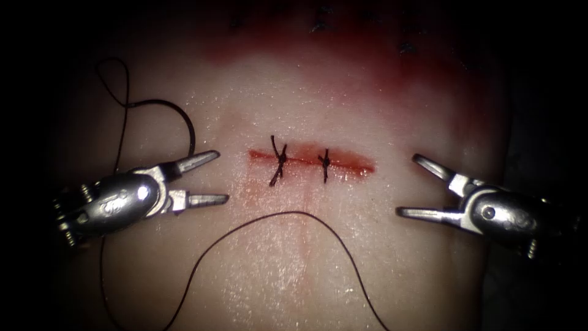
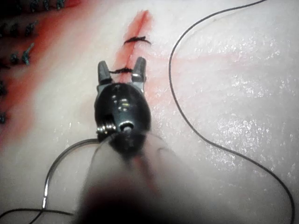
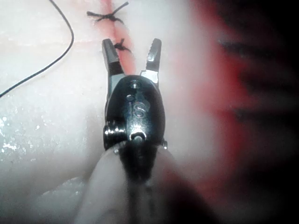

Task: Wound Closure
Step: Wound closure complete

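Observation:
The cut point(image 1: 355, 167) runs across the pale tissue point(image 1: 294, 270) and carries two tied stitches point(image 1: 280, 160) point(image 1: 324, 163). Left of the cut, my left tool point(image 1: 222, 176) is open and holds nothing. The curved needle point(image 1: 177, 111) lies on the tissue behind it, not in the tissue, one end close to the upper jaw. My right tool point(image 1: 407, 184) is open and empty, right of the cut. Black thread point(image 1: 294, 213) arches over the tissue in front of the cut. The left wrist view has the left tool point(image 2: 121, 64), needle point(image 2: 58, 161) and thread point(image 2: 187, 121). The right wrist view has the right tool point(image 3: 131, 43) by a stitch point(image 3: 120, 45).
Red fluid point(image 1: 367, 67) stains the far part of the tissue, where a row of older dark stitches point(image 1: 318, 26) sits. A thin loop of thread point(image 1: 119, 86) trails off from the needle at the far left. The tissue's right edge point(image 1: 499, 122) drops into dark surroundings.

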`<state>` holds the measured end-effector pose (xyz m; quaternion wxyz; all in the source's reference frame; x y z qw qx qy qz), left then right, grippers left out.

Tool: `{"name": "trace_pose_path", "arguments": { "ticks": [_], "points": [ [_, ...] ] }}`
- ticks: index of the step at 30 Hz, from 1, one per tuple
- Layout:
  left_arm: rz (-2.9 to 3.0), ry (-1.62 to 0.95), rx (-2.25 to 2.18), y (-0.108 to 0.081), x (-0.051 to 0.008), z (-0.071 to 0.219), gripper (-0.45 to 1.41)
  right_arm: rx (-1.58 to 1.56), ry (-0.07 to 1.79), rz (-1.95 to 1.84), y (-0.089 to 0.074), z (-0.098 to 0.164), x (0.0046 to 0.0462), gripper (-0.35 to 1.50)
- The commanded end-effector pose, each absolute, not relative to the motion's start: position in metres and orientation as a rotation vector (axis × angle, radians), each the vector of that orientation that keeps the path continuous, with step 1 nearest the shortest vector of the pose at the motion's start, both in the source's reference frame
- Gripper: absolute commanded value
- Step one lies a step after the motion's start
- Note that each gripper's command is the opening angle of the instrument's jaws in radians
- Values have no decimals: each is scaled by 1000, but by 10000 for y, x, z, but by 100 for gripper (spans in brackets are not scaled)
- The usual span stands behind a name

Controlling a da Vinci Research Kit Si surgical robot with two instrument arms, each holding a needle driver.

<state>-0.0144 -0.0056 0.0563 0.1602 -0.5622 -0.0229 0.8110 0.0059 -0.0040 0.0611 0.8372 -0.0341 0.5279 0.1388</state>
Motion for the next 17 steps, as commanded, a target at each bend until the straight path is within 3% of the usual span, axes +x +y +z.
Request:
{"name": "trace_pose_path", "arguments": {
  "ticks": [1, 17],
  "points": [
    [2316, -60, -1603, -51, -150, 569, 68, -73, 1118, 293, -38, 617, 66, 133],
    [2325, -40, -1576, -48, -150, 576, 68, -69, 1112, 296, -33, 616, 67, 133]
  ]
}}
